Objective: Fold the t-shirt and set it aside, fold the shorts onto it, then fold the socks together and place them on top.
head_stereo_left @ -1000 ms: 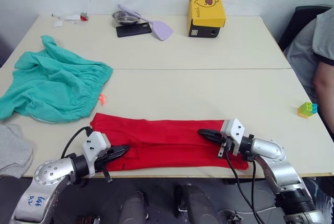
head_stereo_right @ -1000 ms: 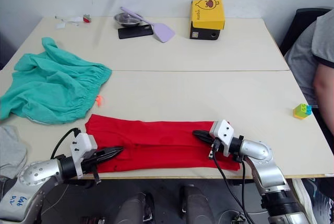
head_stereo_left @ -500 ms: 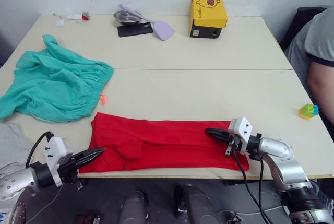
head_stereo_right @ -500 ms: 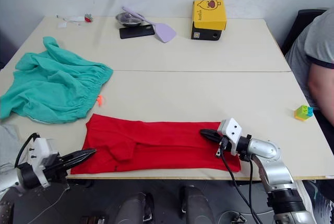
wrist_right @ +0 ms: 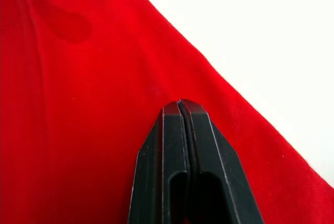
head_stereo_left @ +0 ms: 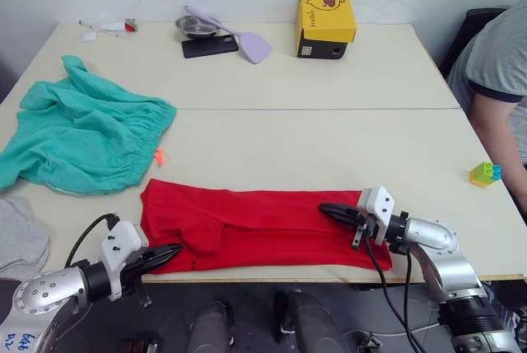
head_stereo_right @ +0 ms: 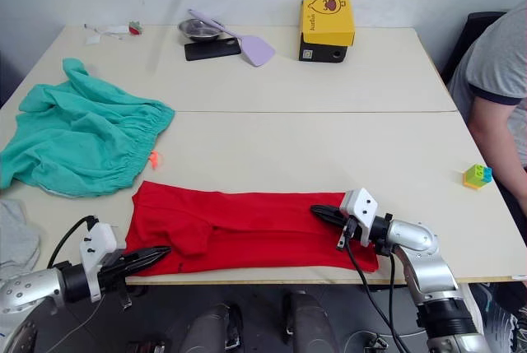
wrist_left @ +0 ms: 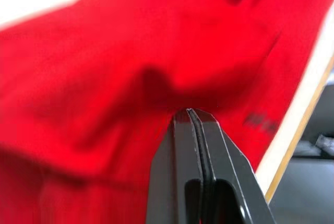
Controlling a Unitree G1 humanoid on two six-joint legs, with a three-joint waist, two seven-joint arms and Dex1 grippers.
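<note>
Both claws were pressed together, gripping nothing — left gripper (head_stereo_left: 169, 253) and right gripper (head_stereo_left: 326, 209) lay on the t-shirt (head_stereo_left: 263, 225); closed tips could drag and bunch the fold.

Each arm ends in a rounded, silver-grey metal housing joined to a black collar. On the collar sits a small white block, the wrist camera mount, with dark screw holes on its face. Beyond it, the left gripper (head_stereo_left: 169, 252) and the right gripper (head_stereo_left: 327, 209) each consist of two slim, glossy black fingers tapering to a point; in the wrist views the finger pair shows a fine seam down its middle. Thin black cables loop from each white block back along the arm. The left forearm housing carries blue handwritten marks. The right forearm continues into a ribbed black section below its silver shell.
</note>
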